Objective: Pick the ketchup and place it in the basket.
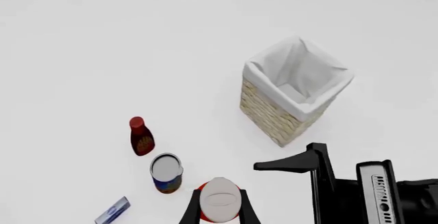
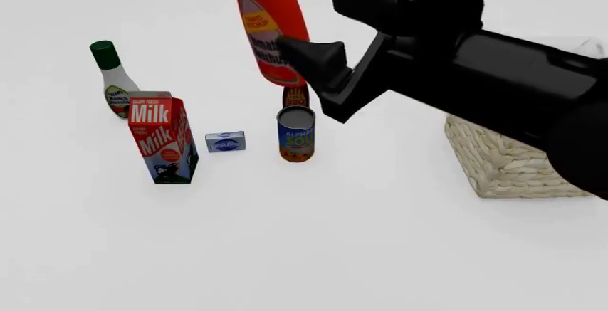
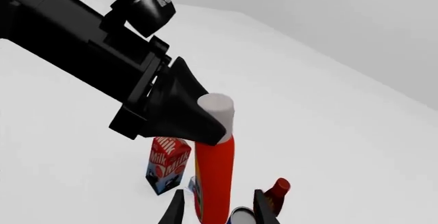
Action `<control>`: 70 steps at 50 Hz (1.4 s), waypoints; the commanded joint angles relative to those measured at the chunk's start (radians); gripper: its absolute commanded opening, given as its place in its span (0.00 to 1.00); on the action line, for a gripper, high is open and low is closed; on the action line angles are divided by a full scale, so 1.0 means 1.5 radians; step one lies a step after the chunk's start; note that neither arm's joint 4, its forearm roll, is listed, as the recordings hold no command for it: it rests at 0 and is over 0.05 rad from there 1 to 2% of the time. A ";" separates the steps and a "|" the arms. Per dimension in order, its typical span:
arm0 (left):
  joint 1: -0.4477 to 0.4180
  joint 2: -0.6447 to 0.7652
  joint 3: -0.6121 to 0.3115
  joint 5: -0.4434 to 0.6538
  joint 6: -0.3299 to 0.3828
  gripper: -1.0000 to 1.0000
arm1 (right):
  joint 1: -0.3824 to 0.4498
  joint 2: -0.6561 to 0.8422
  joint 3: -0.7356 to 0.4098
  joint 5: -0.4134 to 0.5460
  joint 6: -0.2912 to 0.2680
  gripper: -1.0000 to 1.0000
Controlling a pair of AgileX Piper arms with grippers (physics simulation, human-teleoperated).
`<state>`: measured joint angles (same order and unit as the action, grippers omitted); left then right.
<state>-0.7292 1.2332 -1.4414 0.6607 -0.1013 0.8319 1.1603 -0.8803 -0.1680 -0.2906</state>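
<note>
The ketchup (image 2: 270, 33), a red-orange bottle with a pale cap, hangs upright in the air well above the table. My left gripper (image 1: 219, 212) is shut on it just under the cap (image 1: 220, 198), coming in from the top edge of the front view. My right gripper (image 3: 219, 208) is open around the bottle's body (image 3: 213, 183), with a gap on each side, and one of its fingers (image 2: 309, 51) lies beside the label. The wicker basket (image 2: 513, 161) with its white lining (image 1: 301, 75) stands on the table to the right, partly hidden by the right arm.
Below the ketchup stand a can (image 2: 296, 134) and a slim dark-red bottle (image 2: 295, 97). Further left are a small blue box (image 2: 225, 141), a milk carton (image 2: 164, 140) and a white bottle with a green cap (image 2: 114, 80). The right arm (image 2: 494, 76) crosses above the basket.
</note>
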 commanded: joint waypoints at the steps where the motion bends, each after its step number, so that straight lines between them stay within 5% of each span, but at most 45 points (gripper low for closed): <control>1: -0.010 -0.005 -0.005 0.003 0.005 0.00 | 0.006 0.029 -0.017 -0.008 0.000 1.00; 37: -0.026 -0.022 -0.013 0.022 -0.004 0.00 | 0.014 0.105 -0.063 -0.031 -0.003 1.00; 38: -0.027 -0.022 -0.013 0.022 -0.008 0.00 | 0.014 0.106 -0.061 -0.035 -0.002 0.00; 58: -0.072 -0.028 0.018 0.010 -0.023 0.00 | 0.000 0.096 -0.051 -0.037 -0.004 0.00; 59: -0.079 -0.028 0.021 0.010 -0.031 1.00 | -0.001 0.095 -0.051 -0.036 -0.005 0.00; 70: -0.100 -0.039 0.015 0.019 -0.032 1.00 | -0.010 0.096 -0.059 -0.030 -0.005 0.00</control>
<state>-0.8320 1.1866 -1.4238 0.6827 -0.1562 0.8364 1.3029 -0.9542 -0.2167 -0.3026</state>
